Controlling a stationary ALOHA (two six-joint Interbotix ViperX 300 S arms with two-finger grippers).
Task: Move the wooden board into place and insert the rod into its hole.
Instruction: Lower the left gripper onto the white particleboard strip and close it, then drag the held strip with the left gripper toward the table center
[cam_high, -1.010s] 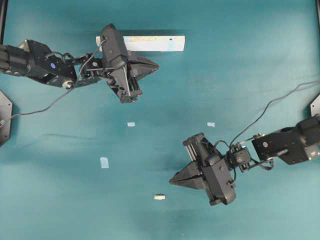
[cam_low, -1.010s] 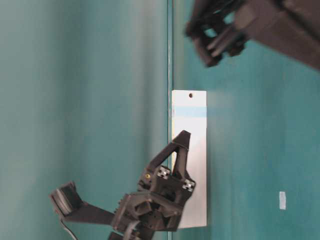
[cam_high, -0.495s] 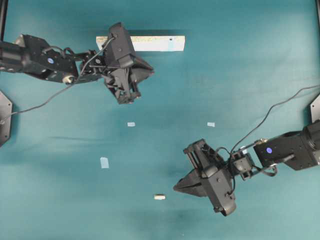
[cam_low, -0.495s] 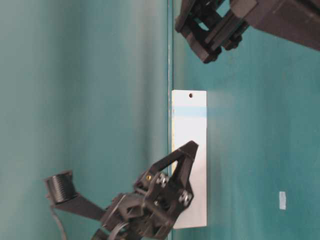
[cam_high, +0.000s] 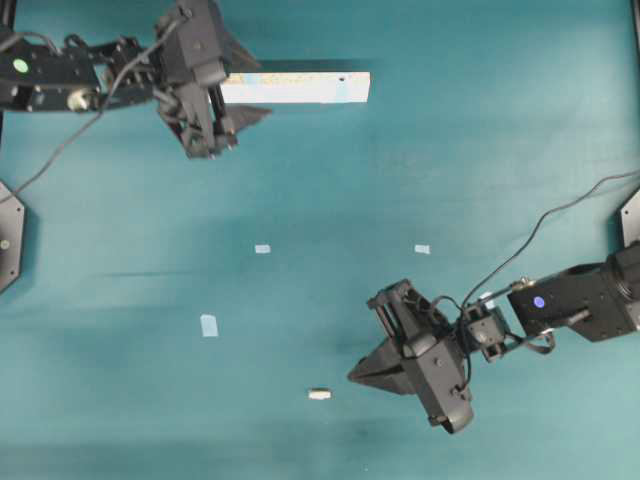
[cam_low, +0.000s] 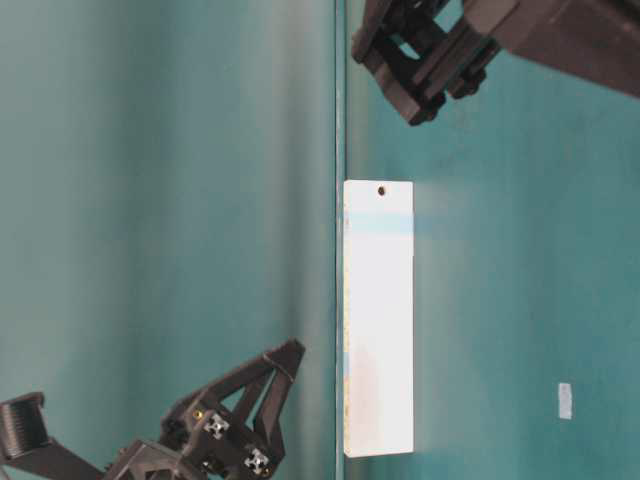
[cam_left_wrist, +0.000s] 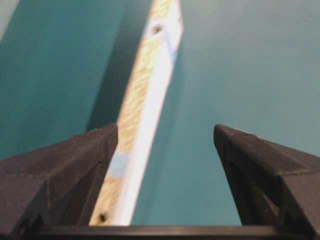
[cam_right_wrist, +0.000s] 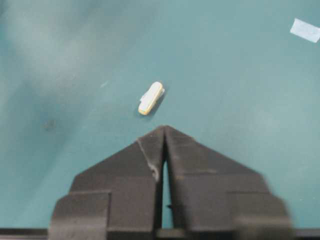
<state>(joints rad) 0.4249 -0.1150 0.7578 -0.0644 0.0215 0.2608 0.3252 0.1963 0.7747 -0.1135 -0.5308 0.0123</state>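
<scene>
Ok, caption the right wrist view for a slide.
Right gripper, jaws nearly shut with tips touching, points at the rod lying just ahead on the teal table.

Counting 1 wooden board (cam_high: 295, 87), lying along the far edge of the bench (cam_high: 480, 150). Finding 1 hole (cam_high: 343, 76) showing from above near the board's right end; spotting 2 small holes along its narrow side in the left wrist view. Counting 1 rod (cam_high: 318, 394), lying near the bench's near edge. Tallying 3 tape squares (cam_high: 209, 325) sitting around the middle of the bench: 1 toward the left, 1 at (cam_high: 262, 248), 1 at (cam_high: 422, 249). Counting 2 arms, each carrying 1 gripper: the left gripper (cam_high: 243, 88), the right gripper (cam_high: 356, 375). Seeing 2 fingers per gripper.
</scene>
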